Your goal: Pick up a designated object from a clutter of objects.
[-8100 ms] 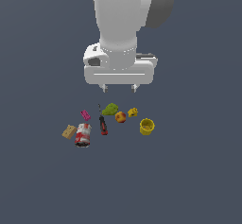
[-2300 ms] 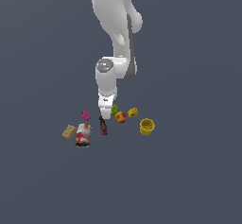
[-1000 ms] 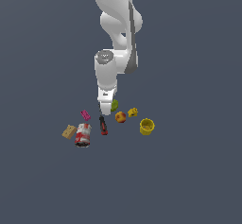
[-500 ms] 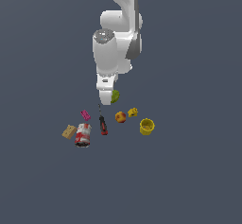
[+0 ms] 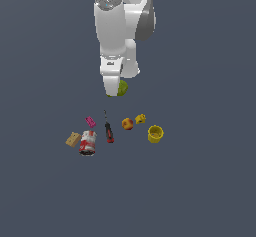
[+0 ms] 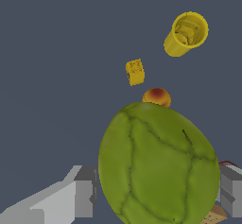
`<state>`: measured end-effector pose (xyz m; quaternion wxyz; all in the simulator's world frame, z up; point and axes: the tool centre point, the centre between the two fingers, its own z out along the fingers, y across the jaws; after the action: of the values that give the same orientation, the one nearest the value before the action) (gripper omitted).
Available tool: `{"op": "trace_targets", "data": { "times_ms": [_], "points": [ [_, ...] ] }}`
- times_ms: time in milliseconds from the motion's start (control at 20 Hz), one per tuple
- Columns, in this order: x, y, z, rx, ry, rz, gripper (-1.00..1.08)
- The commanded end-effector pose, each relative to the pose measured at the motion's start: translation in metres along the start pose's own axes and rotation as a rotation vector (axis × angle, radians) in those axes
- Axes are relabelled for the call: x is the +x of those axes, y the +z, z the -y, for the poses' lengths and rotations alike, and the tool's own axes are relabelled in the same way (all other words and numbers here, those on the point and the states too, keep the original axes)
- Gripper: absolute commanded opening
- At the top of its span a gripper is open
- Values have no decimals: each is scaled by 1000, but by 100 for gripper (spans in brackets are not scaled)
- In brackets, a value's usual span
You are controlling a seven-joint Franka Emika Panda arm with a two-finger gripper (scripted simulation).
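The olive-green lumpy pear-like object [image 5: 122,88] is held in my gripper [image 5: 116,92], lifted well above the grey surface. In the wrist view it [image 6: 158,164] fills the space between my two fingers [image 6: 84,198], which are shut on its sides. Below it lies the rest of the clutter: red-yellow fruit [image 5: 127,124], yellow block [image 5: 140,118], yellow cup [image 5: 155,133], red-black screwdriver [image 5: 107,128], pink block [image 5: 90,122], red-white can [image 5: 88,142] and tan block [image 5: 73,139].
The fruit [image 6: 157,96], yellow block [image 6: 135,72] and yellow cup [image 6: 186,34] also show in the wrist view, far below the gripper. The grey surface [image 5: 200,181] spreads around the clutter.
The arm has risen with the green object in the gripper, from among the clutter to well above it. The other items have not moved.
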<state>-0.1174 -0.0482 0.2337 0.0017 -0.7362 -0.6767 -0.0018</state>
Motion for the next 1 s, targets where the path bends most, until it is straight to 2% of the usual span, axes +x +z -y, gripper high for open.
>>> {"op": "trace_targets", "data": {
  "times_ms": [0, 550, 950],
  "points": [
    [1, -22, 1, -1, 0, 0, -100],
    [6, -113, 3, -1, 2, 3, -100],
    [8, -152, 3, 0, 3, 5, -100]
  ]
}}
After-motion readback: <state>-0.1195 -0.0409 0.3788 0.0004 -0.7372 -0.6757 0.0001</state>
